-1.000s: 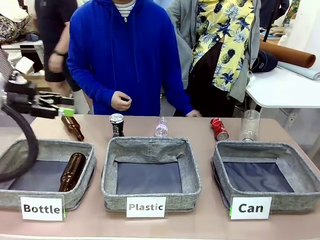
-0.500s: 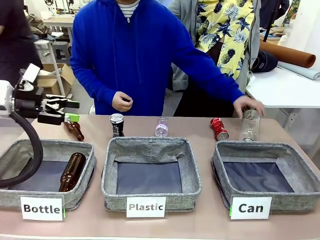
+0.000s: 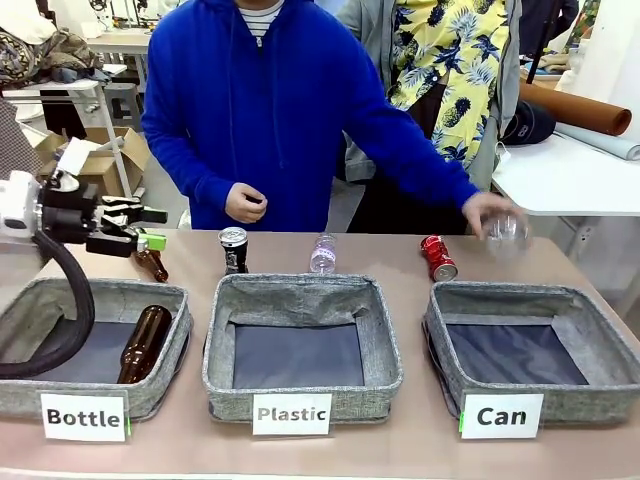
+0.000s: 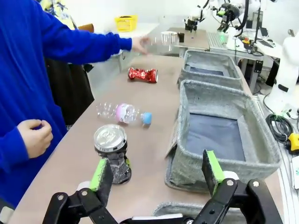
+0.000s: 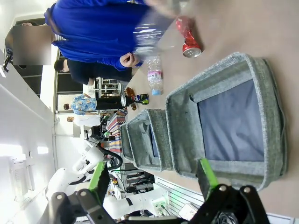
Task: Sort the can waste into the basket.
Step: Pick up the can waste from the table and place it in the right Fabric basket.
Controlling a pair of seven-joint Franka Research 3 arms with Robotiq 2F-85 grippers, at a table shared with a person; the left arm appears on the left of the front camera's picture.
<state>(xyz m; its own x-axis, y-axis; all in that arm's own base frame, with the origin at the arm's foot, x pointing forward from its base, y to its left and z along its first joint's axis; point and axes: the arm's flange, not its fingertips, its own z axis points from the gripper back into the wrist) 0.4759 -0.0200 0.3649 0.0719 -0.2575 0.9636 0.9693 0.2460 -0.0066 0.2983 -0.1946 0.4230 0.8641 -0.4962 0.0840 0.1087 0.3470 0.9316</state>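
While both cans stand unsorted on the counter (image 3: pixel 330 455), you are at the approach step. Your left jaws are released and empty at the counter's left end, with the upright black can (image 3: pixel 233 249) just ahead of them, behind the Plastic basket (image 3: pixel 383 350). The red can (image 3: pixel 437 258) lies on its side just behind the Can basket (image 3: pixel 510 292), whose floor is bare. Your right jaws, also released, face that basket. Next, by my judgement, you close on a can and carry it over the Can basket's rim. Mind the person's hand (image 3: pixel 485 212) near the red can.
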